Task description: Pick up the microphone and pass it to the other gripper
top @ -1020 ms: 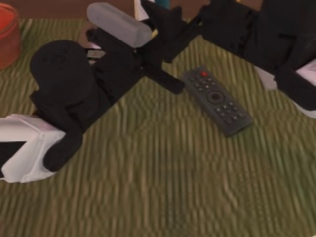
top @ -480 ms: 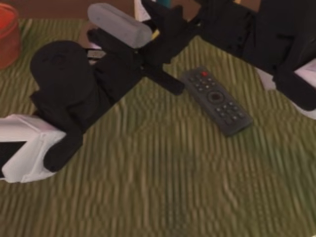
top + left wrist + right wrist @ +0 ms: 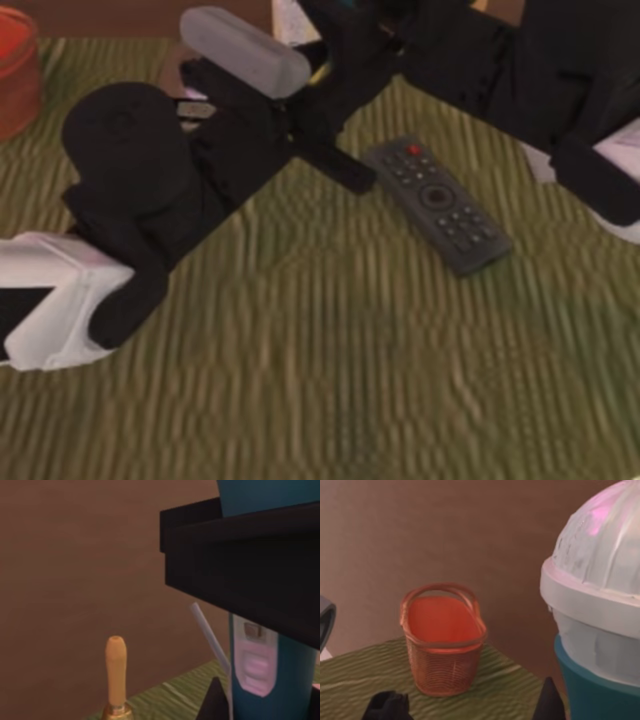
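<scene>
Microphone (image 3: pixel 270 665): lifted at the far table edge, between both grippers. Right gripper (image 3: pixel 345 40) is clamped across its teal handle. Left gripper (image 3: pixel 320 130) is beside it, grip undeterminable. Pickup done; handover incomplete.

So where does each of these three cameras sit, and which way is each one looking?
Top view: above the table, looking down on the green ribbed mat, black remote control and both black arms, meeting at the far edge.
Left wrist view: on the left arm, facing the brown wall; a black finger crosses the teal-handled microphone.
Right wrist view: on the right arm, facing the orange mesh basket; black fingertips show.
Both wrist views share the microphone.
</scene>
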